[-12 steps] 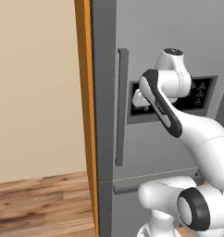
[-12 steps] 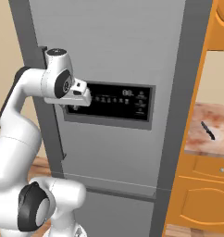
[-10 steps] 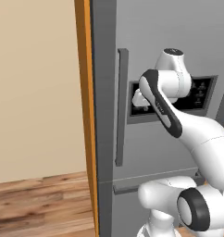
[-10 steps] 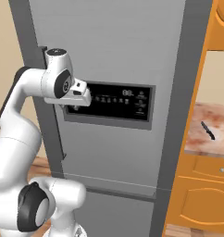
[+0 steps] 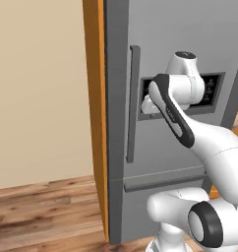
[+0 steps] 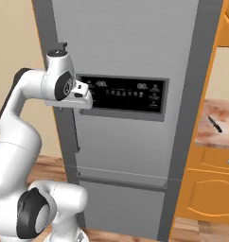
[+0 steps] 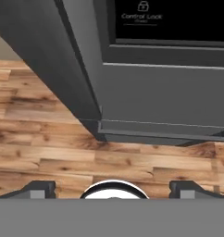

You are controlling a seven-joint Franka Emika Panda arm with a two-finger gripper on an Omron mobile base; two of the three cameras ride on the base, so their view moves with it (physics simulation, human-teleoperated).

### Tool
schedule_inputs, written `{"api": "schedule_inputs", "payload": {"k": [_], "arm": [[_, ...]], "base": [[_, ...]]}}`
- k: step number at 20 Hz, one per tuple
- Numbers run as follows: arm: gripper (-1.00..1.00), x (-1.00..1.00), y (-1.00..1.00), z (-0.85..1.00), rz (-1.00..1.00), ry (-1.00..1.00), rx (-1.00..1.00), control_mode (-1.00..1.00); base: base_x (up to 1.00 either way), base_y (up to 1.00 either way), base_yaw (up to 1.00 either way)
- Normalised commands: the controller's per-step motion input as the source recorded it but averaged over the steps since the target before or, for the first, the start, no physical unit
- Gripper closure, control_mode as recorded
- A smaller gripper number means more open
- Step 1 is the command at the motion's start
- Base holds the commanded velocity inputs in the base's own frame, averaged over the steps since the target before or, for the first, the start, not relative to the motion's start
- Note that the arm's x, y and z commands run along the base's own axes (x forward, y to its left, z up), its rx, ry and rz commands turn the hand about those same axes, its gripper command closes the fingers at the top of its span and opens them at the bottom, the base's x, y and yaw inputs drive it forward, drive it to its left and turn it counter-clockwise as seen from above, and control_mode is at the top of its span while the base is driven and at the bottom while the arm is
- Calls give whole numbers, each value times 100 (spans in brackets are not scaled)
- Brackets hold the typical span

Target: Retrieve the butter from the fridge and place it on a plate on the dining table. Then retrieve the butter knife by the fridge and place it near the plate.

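My pincer (image 7: 113,187): spread wide, nothing between its tips, raised close before the fridge (image 6: 135,47) at the left end of the black dispenser panel (image 6: 123,97), beside the long bar handle (image 5: 133,103). Fridge: door shut. Butter knife (image 6: 215,124): a small dark sliver, apparently lying flat on the marbled ledge (image 6: 216,130) to the right of the fridge, well apart from my pincer.

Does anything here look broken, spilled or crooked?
Nothing stands out. The fridge is shut and upright, its handle straight. The knife lies flat on the ledge beside it. The gripper is beside the handle with open jaws, holding nothing.
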Motion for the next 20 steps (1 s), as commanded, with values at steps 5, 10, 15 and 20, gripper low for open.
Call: {"api": "schedule_inputs", "payload": {"k": [5,10,15,20], "arm": [[-100,0,0,0,0,0,0,100],[-100,0,0,0,0,0,0,100],[-100,0,0,0,0,0,0,100],[-100,0,0,0,0,0,0,100]], "base": [[-10,49,-12],[-8,15,-22],[-22,35,-35],[-12,43,-26]]}}
